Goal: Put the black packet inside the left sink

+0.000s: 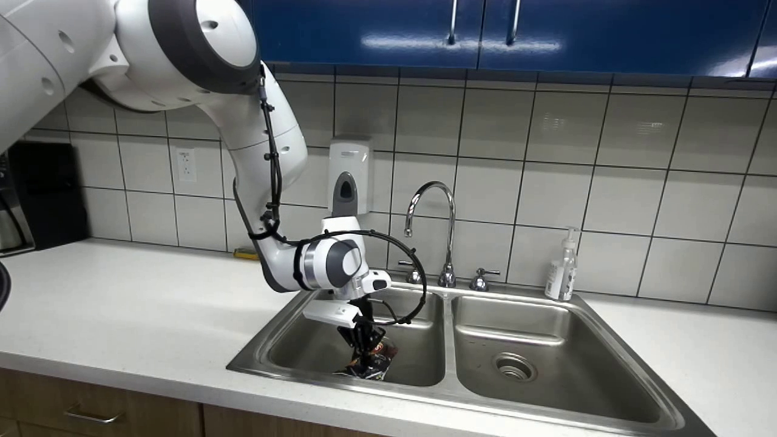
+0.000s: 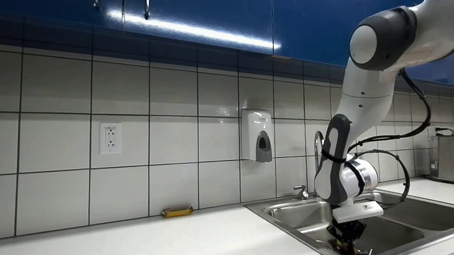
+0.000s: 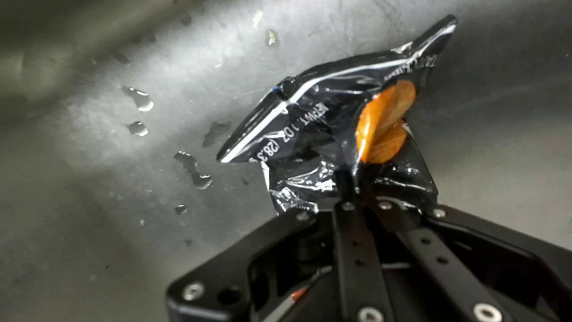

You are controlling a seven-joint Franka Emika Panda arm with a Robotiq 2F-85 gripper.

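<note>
Your gripper [image 3: 355,190] points down into the left sink [image 1: 419,358]. It is squeezed narrow, and it has the packet [image 3: 308,129] pinched in it. The packet is inside the left sink, close to the near side. You can't be sure if it touches the bottom. In the wrist view you see that it is black and crumpled, with white letters and orange shapes on it. Your gripper hides a part of it. Drops of water [image 3: 144,102] sit in the left sink just beside it.

Your white arm [image 1: 243,136] reaches in from high up and bends down over the left sink. A black cable [image 1: 371,233] loops out to the right. The right sink [image 1: 583,388] is just next door, with a round drain [image 1: 515,367] in its bottom. The tap [image 1: 450,237] stands at the far side, with one handle [image 1: 414,276] to its left and one to its right. A pump bottle [image 1: 561,273] stands at the far right corner of the right sink. In both exterior views you can see a white dispenser [image 1: 349,173] on the far wall [image 1: 643,267], left of the tap. You also see a small yellow thing [image 2: 177,212] on the counter [image 1: 139,303] by the wall, left of the left sink.
</note>
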